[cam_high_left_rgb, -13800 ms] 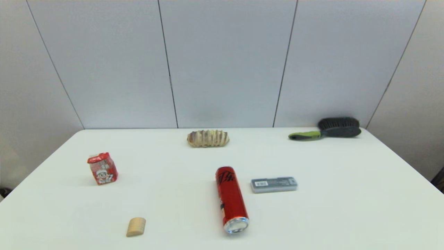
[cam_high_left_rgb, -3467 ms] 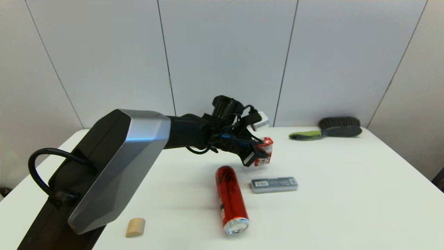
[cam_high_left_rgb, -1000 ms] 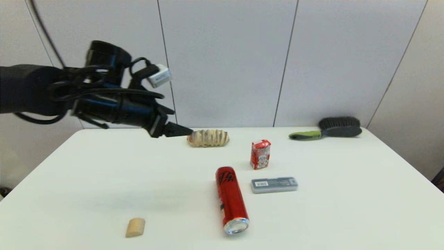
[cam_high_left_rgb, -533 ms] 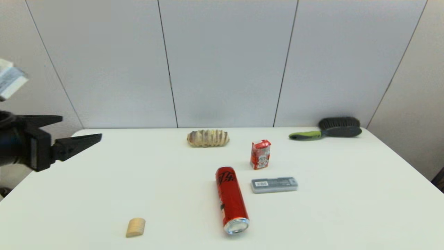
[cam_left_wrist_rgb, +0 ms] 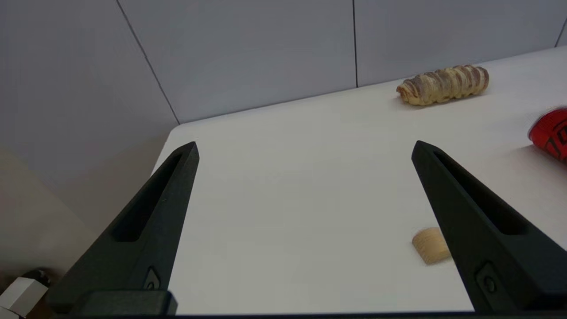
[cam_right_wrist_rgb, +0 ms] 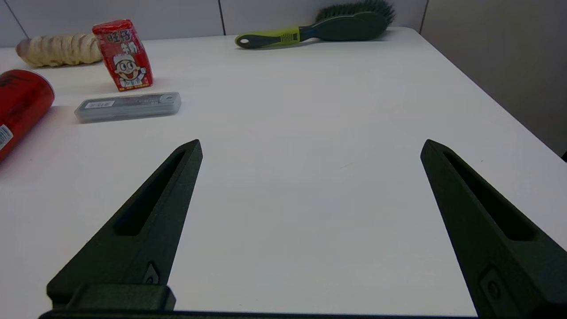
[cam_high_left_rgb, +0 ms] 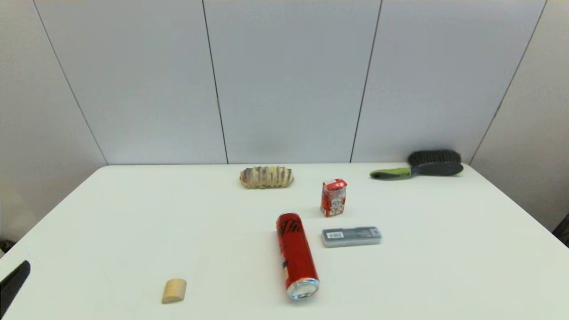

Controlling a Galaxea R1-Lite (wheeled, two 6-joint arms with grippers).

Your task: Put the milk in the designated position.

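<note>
The left gripper [cam_left_wrist_rgb: 305, 150] is raised at the table's near left corner with its two black fingers spread wide and nothing between them; in the head view only a dark tip of it shows at that corner. The right gripper [cam_right_wrist_rgb: 310, 148] sits just as open and empty over the near right part of the white table [cam_high_left_rgb: 444, 266].

Little looks likely to go wrong, as neither gripper touches anything. The one risk I judge is a fresh reach by either arm: the milk, a small boxy red carton with a white cartoon face and crimped top [cam_high_left_rgb: 334, 198], is narrow and upright, so a brushing finger could tip it.

The milk stands well apart from both grippers, toward the table's far edge and somewhat right of centre. It is between the ridged tan bread roll [cam_high_left_rgb: 266, 177] and the flat grey plastic case [cam_high_left_rgb: 351, 236], near the long red drink can lying on its side [cam_high_left_rgb: 295, 255].
</note>
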